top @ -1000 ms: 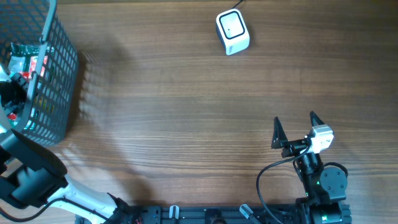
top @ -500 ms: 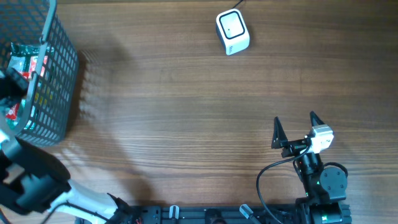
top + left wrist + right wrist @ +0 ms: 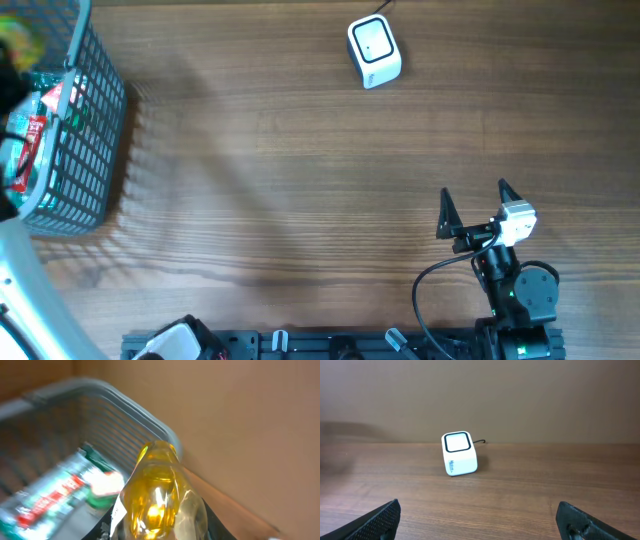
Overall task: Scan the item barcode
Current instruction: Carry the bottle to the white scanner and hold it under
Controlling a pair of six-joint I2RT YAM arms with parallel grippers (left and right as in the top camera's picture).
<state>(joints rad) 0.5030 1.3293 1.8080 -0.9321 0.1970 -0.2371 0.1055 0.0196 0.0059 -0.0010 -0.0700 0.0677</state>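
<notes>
On the wooden table, a grey wire basket holds a red-green snack packet. Above the basket, the left gripper clamps a yellow bottle. Far right of the basket, the right gripper gapes.

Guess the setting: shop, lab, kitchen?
Probably a mock checkout bench, not a real shop: a white barcode scanner on a wooden table, a grey wire basket of packets, and a yellow bottle above it.

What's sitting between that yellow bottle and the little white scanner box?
Nothing visible. The yellow bottle, held up by the left gripper, has only bare wooden table between it and the scanner.
</notes>
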